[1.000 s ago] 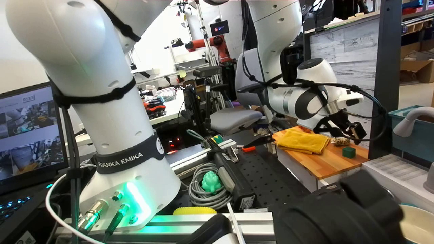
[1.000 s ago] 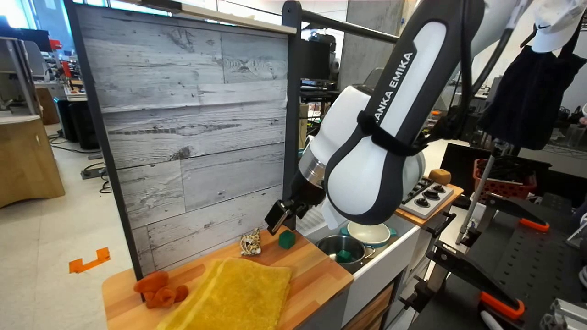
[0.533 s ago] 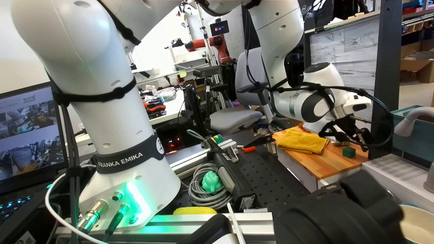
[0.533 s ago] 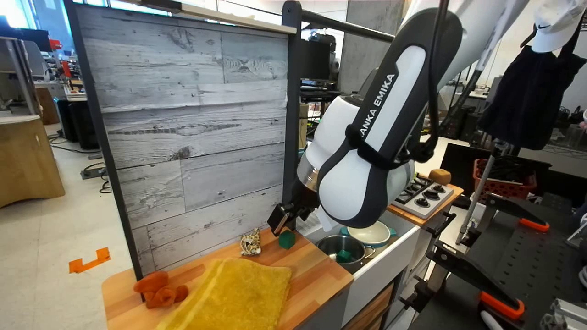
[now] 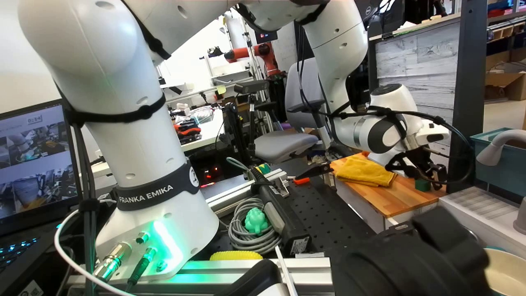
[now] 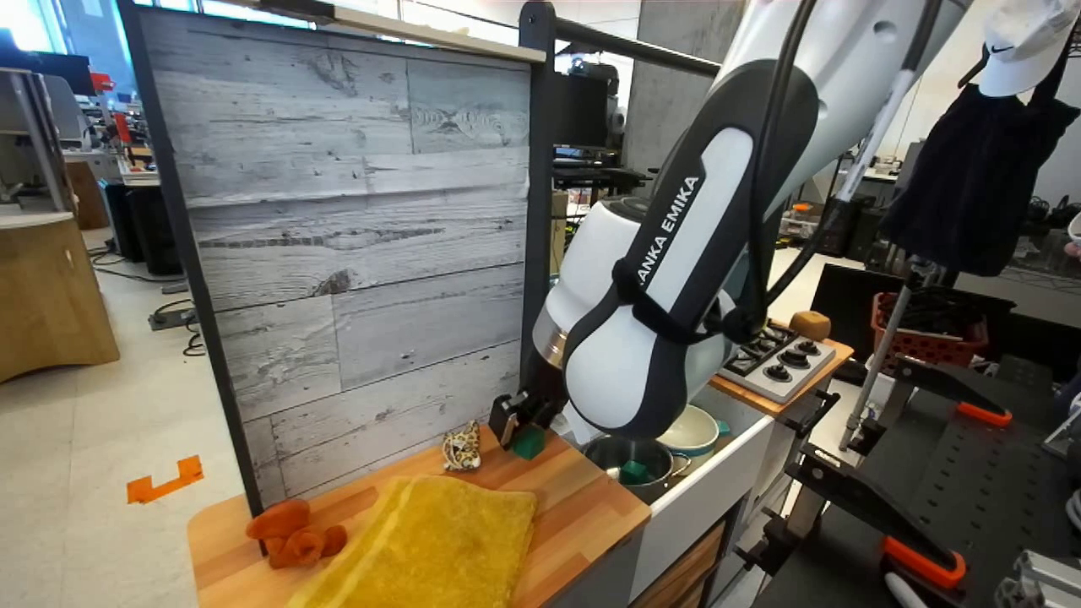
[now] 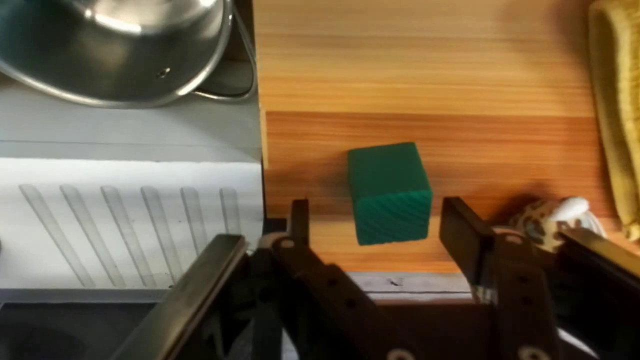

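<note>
From the left, the wrist view shows one steel pot [image 7: 125, 103], its one visible handle facing the wooden counter [image 7: 425, 60], and below it one white draining board [image 7: 30, 250] with six grooves in sight. The gripper [image 7: 377, 210] comes next, its two fingers parted, with one green block [image 7: 390, 192] between them. A gap shows on each side of the block, so the fingers are released. The block sits on the counter, near the edge beside the draining board. Further right are one small spotted toy [image 7: 537, 225], partly covered by the gripper, and the edge of one yellow cloth [image 7: 612, 115].

In an exterior view, again from the left, one orange soft toy [image 6: 291, 532] lies on the counter, then the cloth, then the spotted toy, then the gripper, low at the block and partly covering it. Past the counter's edge, a second green block [image 6: 634, 472] lies inside the steel pot, making two blocks. Beside that stands one cream pot [image 6: 692, 426], partly behind the arm, and then one stove [image 6: 781, 388] with three black knobs. Farthest right come one red basket [image 6: 929, 342] and two clamps [image 6: 925, 564] with orange handles.
</note>
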`<state>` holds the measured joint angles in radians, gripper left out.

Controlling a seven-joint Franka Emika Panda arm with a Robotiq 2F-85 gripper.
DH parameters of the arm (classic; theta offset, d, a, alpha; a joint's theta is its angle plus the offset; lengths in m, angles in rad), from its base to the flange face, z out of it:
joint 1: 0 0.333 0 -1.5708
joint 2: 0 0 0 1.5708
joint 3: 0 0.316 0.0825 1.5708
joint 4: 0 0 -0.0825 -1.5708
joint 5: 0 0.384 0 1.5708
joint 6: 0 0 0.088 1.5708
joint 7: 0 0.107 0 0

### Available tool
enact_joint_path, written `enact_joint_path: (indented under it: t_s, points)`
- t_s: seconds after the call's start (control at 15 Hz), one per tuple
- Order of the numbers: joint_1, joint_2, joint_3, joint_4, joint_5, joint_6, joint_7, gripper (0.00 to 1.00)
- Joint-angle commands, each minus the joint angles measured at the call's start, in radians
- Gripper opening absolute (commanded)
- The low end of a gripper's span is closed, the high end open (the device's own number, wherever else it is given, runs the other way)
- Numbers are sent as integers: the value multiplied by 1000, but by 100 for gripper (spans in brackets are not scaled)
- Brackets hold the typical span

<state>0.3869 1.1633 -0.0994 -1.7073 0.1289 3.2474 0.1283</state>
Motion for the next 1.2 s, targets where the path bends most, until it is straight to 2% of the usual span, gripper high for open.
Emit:
enact_joint_path:
  t_s: [0.0, 0.27, 0.53, 0.67, 0.93, 1.13]
  points:
    - [41, 39, -33, 64, 19, -62, 46, 38]
    - [110, -12, -108, 6, 18, -136, 94, 10]
    - [132, -87, -211, -87, -18, -300, 146, 8]
    - [115, -100, -265, -127, -49, -338, 164, 8]
    - [88, -61, -378, -139, -85, -314, 209, 8]
    - [66, -59, -396, -150, -98, -302, 214, 8]
